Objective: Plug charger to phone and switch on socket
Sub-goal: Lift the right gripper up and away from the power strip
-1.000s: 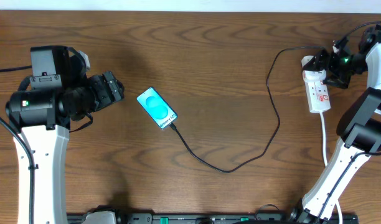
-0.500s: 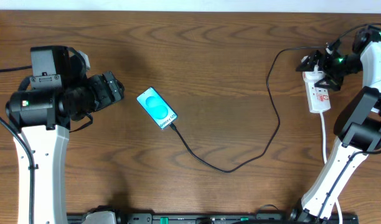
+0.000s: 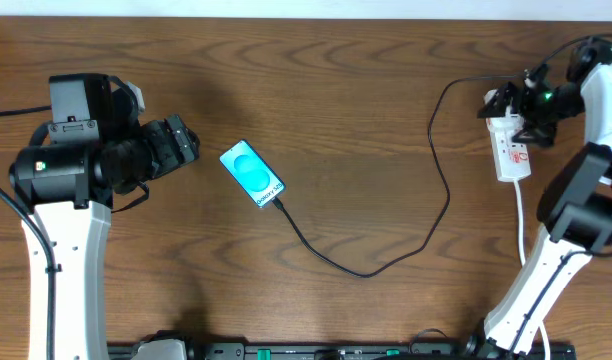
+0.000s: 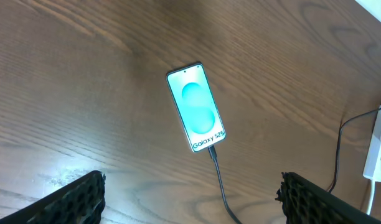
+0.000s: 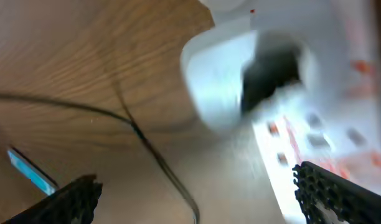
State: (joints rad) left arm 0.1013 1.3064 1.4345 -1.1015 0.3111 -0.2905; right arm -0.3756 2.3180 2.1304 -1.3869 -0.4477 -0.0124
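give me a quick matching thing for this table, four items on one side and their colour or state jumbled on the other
1 phone
2 charger cable
3 power strip
4 left fingers

a black, one end meets the phone's bottom edge
b wide apart, holding nothing
c teal screen, face up
d white with red marks

Pairs: 1-c, 2-a, 3-d, 4-b

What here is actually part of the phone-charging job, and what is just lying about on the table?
Part of the job:
- phone, its screen lit
- black charger cable, its tip at the phone's lower end
- white socket strip

Just there:
- strip's white cord, trailing toward the near edge
- black rail along the table's near edge
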